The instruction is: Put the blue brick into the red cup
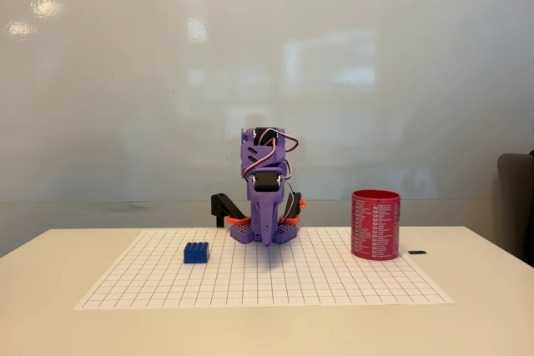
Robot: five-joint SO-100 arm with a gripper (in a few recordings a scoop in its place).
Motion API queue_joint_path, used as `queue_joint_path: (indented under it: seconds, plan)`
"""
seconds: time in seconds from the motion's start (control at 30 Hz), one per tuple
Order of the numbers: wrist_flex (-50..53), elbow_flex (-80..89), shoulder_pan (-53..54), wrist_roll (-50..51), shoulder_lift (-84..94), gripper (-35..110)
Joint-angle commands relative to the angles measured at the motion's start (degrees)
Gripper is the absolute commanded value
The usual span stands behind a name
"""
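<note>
Blue plastic with studs on top — the blue brick (196,253) sits flat on the gridded paper sheet (334,277), studs up, in the left half of the sheet as the fixed view shows it. Its long axis runs roughly left to right across the picture, about parallel to the sheet's near edge, so one long side faces the camera. It stands alone, touching nothing but the paper.

At the far edge of the sheet the purple arm (265,177) is folded down over its base, and the gripper (266,238) points down at a slant toward the paper, its tip low and close to the surface. The fingers look drawn together into one narrow point, with nothing between them, though from this head-on angle a slight gap could be hidden. The brick lies to the left of the gripper and nearer the camera — near it but clearly apart, with bare grid squares between.

On the other side, the red cup (375,224) stands upright near the right edge of the sheet, its mouth open upward, rows of small white print on its wall. It is well apart from the brick, with the gripper between them in left-right terms. A small dark object (417,252) lies on the white table (50,306) just right of the cup.
</note>
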Motion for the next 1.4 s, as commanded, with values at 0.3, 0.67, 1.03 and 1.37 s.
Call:
queue_joint_path:
  seconds: [0.3, 0.67, 1.03, 1.37]
  plan:
    - [-1.23, -20.83, 7.21, -7.91, -23.55, 0]
    - [18.11, -55.99, 8.7, 2.46, -42.1, 0]
    - [19.42, -69.61, 10.2, 17.93, -59.68, 0]
    - [15.12, -66.62, 34.72, 27.6, -67.5, 0]
